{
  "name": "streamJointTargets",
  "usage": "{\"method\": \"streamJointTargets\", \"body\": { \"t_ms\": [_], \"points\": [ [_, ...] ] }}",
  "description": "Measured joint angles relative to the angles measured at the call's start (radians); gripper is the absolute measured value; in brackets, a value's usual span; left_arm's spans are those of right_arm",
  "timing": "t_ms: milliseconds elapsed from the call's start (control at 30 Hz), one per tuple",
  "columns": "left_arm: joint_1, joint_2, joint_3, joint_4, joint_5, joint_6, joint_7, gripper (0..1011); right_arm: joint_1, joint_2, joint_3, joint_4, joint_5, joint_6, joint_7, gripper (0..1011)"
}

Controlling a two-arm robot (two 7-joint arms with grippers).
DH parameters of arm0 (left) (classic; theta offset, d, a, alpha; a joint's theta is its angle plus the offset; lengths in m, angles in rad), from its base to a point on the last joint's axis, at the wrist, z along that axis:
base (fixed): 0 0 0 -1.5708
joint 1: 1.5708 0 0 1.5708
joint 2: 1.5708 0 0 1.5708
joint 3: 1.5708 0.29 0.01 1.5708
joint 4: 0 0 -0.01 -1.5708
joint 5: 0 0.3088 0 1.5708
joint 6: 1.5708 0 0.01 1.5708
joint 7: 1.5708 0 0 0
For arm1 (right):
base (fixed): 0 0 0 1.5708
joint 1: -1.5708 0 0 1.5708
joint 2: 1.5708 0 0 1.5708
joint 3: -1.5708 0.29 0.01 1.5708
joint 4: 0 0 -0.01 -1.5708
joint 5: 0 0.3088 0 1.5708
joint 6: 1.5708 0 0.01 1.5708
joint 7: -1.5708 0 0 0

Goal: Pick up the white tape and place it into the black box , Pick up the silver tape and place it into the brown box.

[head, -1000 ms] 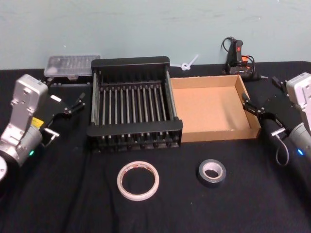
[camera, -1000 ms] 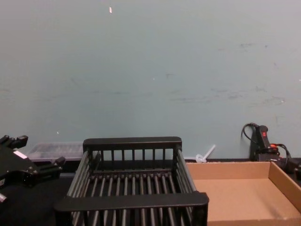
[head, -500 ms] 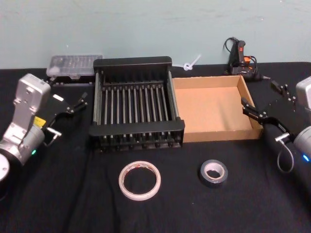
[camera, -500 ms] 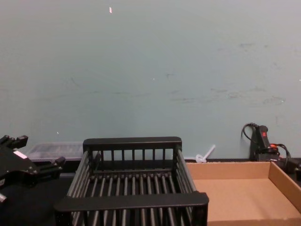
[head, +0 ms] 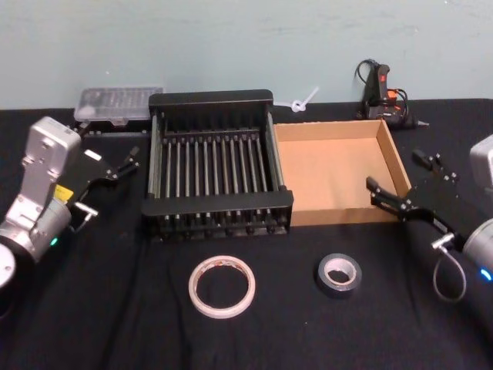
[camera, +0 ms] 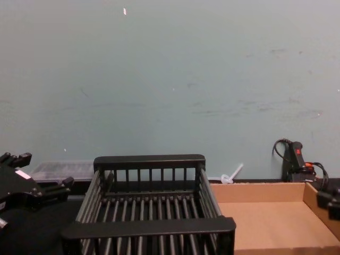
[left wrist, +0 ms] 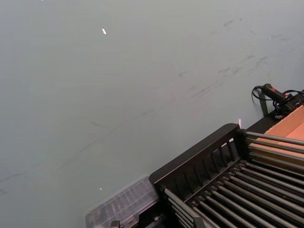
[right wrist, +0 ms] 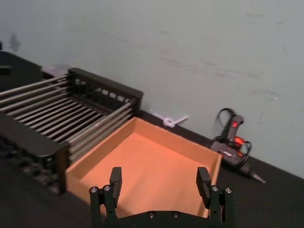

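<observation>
The white tape (head: pixel 222 287) lies flat on the black table, in front of the black box (head: pixel 219 204). To its right, the silver tape (head: pixel 337 274) lies in front of the brown box (head: pixel 331 169). The slatted floor of the black box and the cardboard floor of the brown box are bare. My right gripper (head: pixel 394 170) hangs open over the brown box's right wall, behind and to the right of the silver tape. In the right wrist view its fingers (right wrist: pixel 115 179) stand wide apart above the brown box (right wrist: pixel 142 161). My left gripper (head: pixel 125 162) stays open, left of the black box.
A clear plastic case (head: pixel 115 104) sits at the back left, behind the left gripper. A black glue gun (head: pixel 381 91) with cables and a white zip tie (head: pixel 300 100) lie along the wall behind the boxes. Black cloth covers the table.
My right gripper has swung left and toward me, from beside the brown box to over its right wall. The left arm has barely moved. Both tapes stay put.
</observation>
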Motion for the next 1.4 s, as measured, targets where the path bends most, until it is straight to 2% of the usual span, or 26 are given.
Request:
{"method": "streamJointTargets", "body": {
  "t_ms": [300, 433, 700, 933, 1100, 1400],
  "points": [
    [0.000, 0.000, 0.000, 0.000, 0.000, 0.000, 0.000, 1001, -0.069, 0.019, 0.021, -0.084, 0.025, 0.068, 0.036, 1002],
    [0.000, 0.000, 0.000, 0.000, 0.000, 0.000, 0.000, 1001, -0.098, 0.030, 0.029, -0.120, 0.043, 0.127, 0.058, 1003],
    [0.000, 0.000, 0.000, 0.000, 0.000, 0.000, 0.000, 1001, -0.136, 0.035, 0.045, -0.162, 0.066, 0.198, 0.086, 1002],
    [0.000, 0.000, 0.000, 0.000, 0.000, 0.000, 0.000, 1001, -0.137, 0.030, 0.048, -0.173, 0.071, 0.301, 0.100, 1002],
    [0.000, 0.000, 0.000, 0.000, 0.000, 0.000, 0.000, 1001, -0.123, 0.026, 0.042, -0.170, 0.072, 0.353, 0.118, 1003],
    [0.000, 0.000, 0.000, 0.000, 0.000, 0.000, 0.000, 1001, -0.100, 0.010, 0.030, -0.151, 0.057, 0.405, 0.148, 1002]
  ]
}}
